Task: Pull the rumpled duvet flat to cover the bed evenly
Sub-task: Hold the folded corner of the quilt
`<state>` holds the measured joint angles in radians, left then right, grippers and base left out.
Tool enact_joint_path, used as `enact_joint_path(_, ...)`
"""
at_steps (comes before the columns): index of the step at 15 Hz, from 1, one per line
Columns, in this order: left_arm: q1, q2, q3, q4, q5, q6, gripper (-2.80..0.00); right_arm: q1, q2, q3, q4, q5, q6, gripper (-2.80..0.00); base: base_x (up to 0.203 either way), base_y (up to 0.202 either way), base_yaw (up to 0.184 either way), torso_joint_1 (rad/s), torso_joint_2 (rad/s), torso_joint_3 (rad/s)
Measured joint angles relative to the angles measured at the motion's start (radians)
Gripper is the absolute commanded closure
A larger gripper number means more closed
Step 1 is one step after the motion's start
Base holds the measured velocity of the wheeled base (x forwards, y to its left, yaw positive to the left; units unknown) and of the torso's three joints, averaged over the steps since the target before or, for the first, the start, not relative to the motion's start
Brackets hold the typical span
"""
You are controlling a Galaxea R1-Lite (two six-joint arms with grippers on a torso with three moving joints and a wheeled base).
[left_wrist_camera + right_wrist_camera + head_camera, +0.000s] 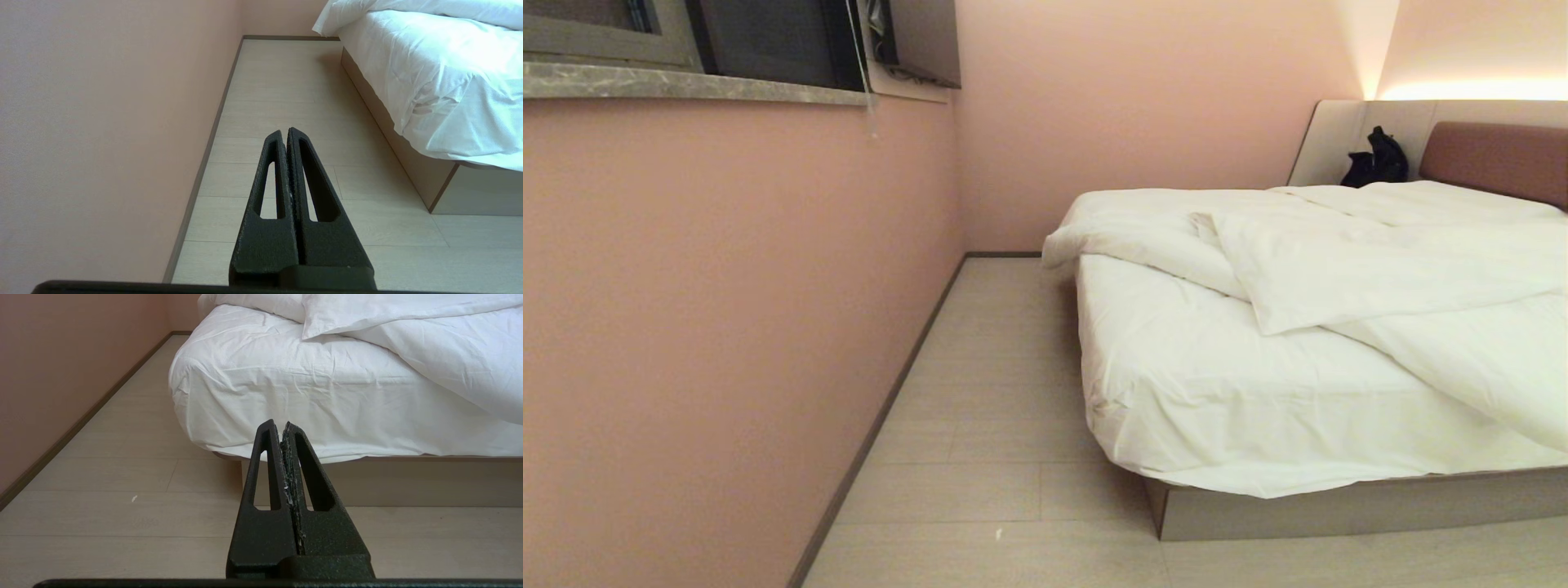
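The bed (1339, 502) stands to the right, its near corner in front of me, with a reddish-brown headboard (1494, 159) at the far end. The puffy white duvet (1347, 261) lies rumpled and folded back across the middle, leaving the fitted sheet bare at the near corner. From the right wrist, the duvet (429, 339) lies above the sheet-covered corner of the bed (367, 482). My left gripper (286, 131) is shut and empty over the floor beside the bed (461, 192). My right gripper (278, 424) is shut and empty, short of the bed's corner. Neither arm shows in the head view.
A pink wall (727, 327) runs along the left, leaving a strip of pale wooden floor (988, 392) between it and the bed. A dark window (768, 41) sits above a stone sill. A black object (1376, 159) rests by the headboard.
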<state>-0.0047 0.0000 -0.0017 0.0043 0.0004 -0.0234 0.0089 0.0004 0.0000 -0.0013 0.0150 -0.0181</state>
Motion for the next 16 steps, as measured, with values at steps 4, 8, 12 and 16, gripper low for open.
enact_joint_path(4, 0.0, 0.0, 0.0, 0.0, 0.0, -0.001, 0.0, 0.0, 0.0, 0.0, 0.0, 0.0, 0.0, 0.0, 0.0, 0.0, 0.0, 0.0, 0.0, 0.0)
enact_joint_path(8, 0.0, 0.0, 0.0, 0.0, -0.004, 0.004, 0.0, 0.0, 0.0, 0.0, 0.0, 0.0, 0.0, 0.0, 0.0, 0.0, 0.0, 0.0, 0.0, 0.0)
enact_joint_path(12, 0.0, 0.0, 0.0, -0.003, -0.001, 0.001, 0.0, 0.0, 0.0, 0.0, 0.0, 0.0, 0.0, 0.0, 0.0, 0.0, 0.0, 0.0, 0.0, 0.0)
enact_joint_path(16, 0.0, 0.0, 0.0, -0.003, 0.0, -0.008, 0.0, 0.0, 0.0, 0.0, 0.0, 0.0, 0.001, 0.0, 0.0, 0.0, 0.0, 0.0, 0.0, 0.0)
